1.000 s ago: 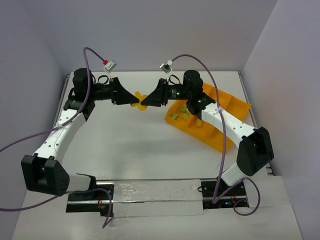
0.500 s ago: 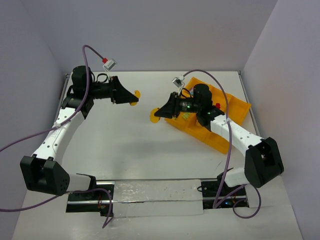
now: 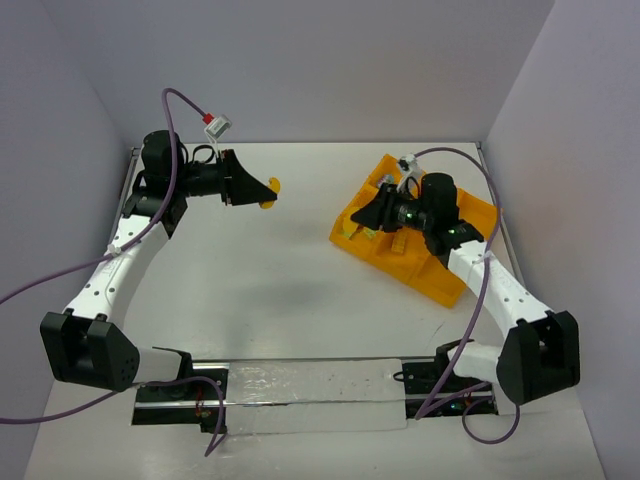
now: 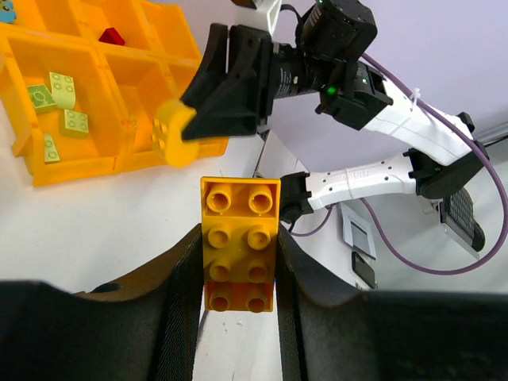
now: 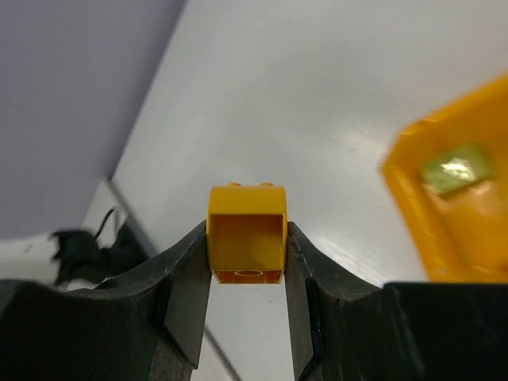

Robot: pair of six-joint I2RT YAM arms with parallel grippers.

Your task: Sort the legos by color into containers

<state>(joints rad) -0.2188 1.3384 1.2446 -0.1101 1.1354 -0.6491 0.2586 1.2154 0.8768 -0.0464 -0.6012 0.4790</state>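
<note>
yellow brick (image 4: 240, 242): glossy, smooth plastic
divided tray (image 3: 437, 283): shiny orange-yellow plastic
bench (image 3: 260, 290): smooth white, faint sheen
left gripper (image 4: 238, 234): matt black plastic

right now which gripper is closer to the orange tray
Right. The right gripper, shut on a small yellow brick, is at the left corner of the tray. The left gripper, shut on a long yellow brick, is far off to the tray's left.

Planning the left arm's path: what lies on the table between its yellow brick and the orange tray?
Nothing; in the top view, the white table between the yellow brick and the tray is bare.
</note>
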